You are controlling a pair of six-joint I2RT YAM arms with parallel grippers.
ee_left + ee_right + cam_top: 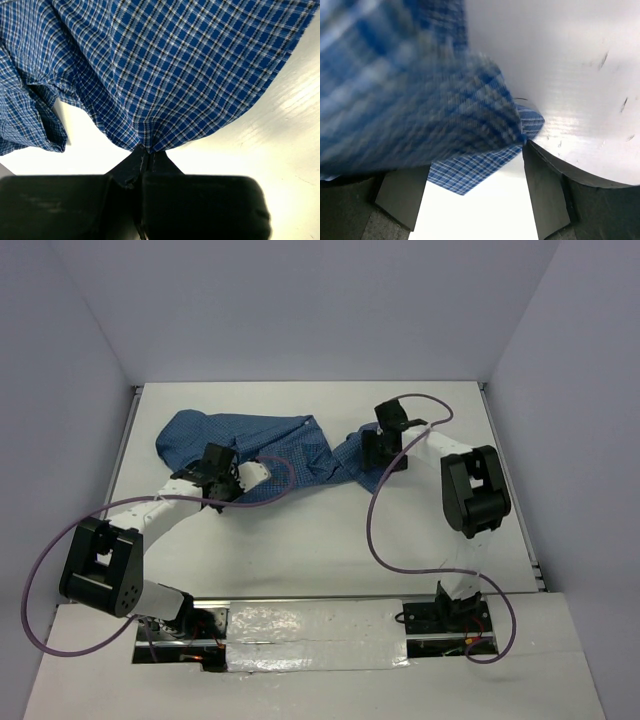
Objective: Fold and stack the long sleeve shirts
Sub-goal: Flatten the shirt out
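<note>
The blue checked long sleeve shirt [265, 445] lies crumpled across the far middle of the table, one part stretching right. My left gripper [222, 472] is at its near edge, shut on a pinch of the cloth [165, 80], which hangs from the closed fingertips [146, 152]. My right gripper [385, 445] sits at the shirt's right end. In the right wrist view its fingers [545, 195] stand apart, and a fold of the shirt [470, 167] lies between them, close to the camera and blurred.
The white table [330, 540] ends at a raised rim [128, 425] on the left and a wall on the right. Purple cables [375, 515] loop from both arms over the near table.
</note>
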